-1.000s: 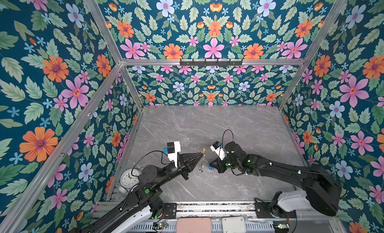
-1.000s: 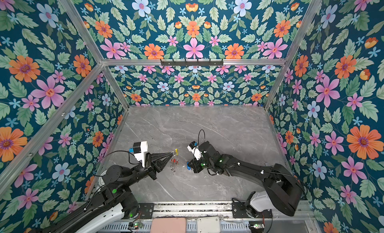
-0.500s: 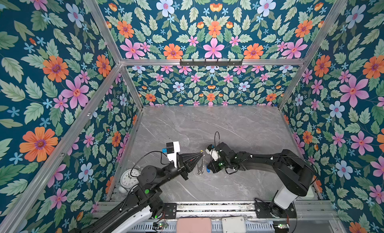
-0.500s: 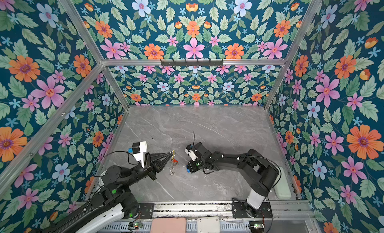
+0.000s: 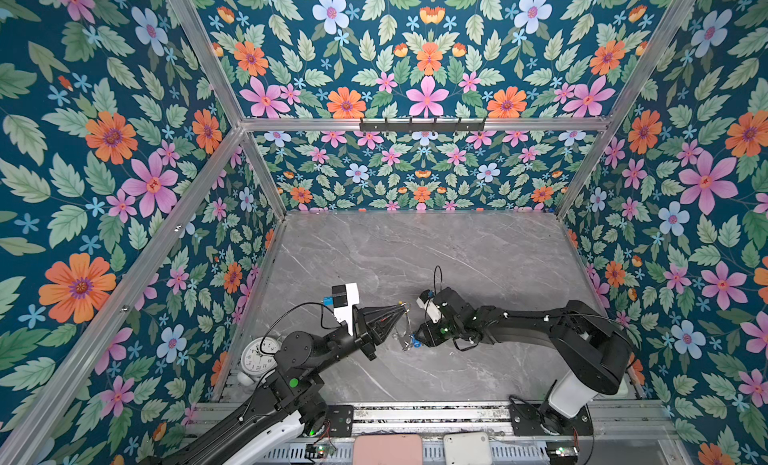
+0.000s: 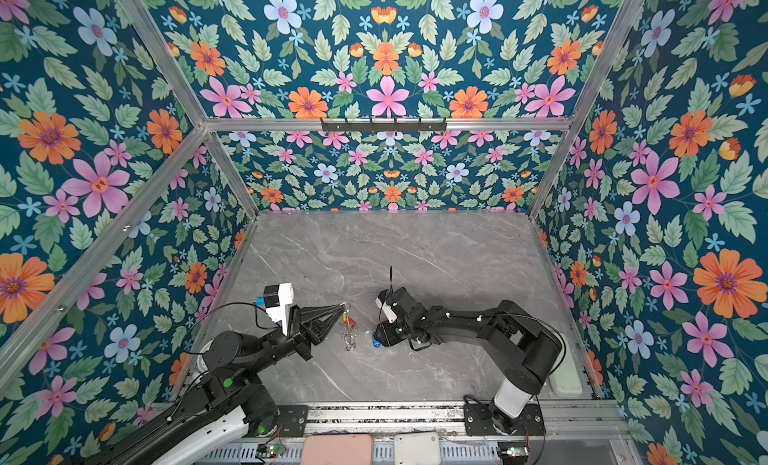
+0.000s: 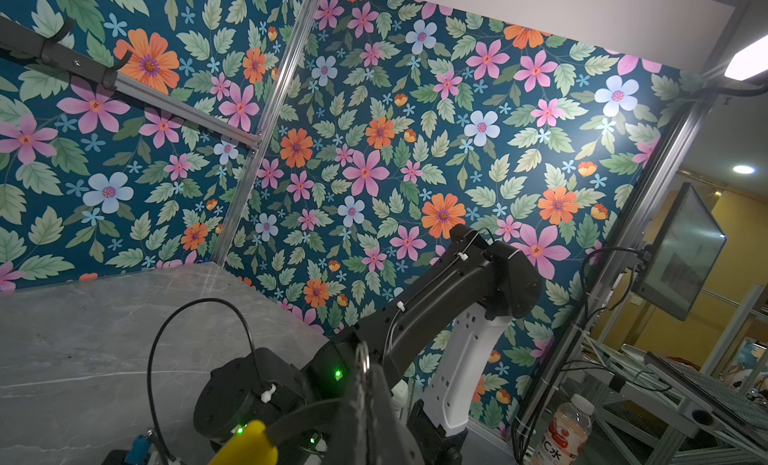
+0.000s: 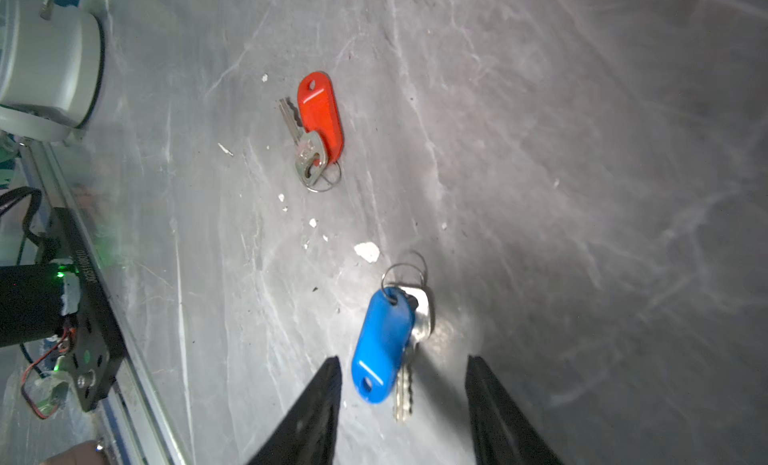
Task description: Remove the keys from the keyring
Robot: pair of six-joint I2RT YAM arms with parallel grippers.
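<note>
Two keys look free of the keyring [image 7: 247, 442]. Nearest, the blue-tagged key [image 8: 382, 342] sits loose between the right gripper's [image 8: 402, 359] parted jaws. Farther off, the red-tagged key [image 8: 320, 118] lies on the marble table [image 8: 540, 151]. Left gripper [image 6: 341, 306] clamps the keyring, raised. Light, slippery things, I'd say — take the flat plastic tag.

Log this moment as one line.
left gripper: shut on keyring | right gripper: open, straddling blue-tag key | red-tag key: on table

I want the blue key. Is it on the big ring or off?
Off. The blue key is loose within the open right hand, carrying only its own little loop.
</note>
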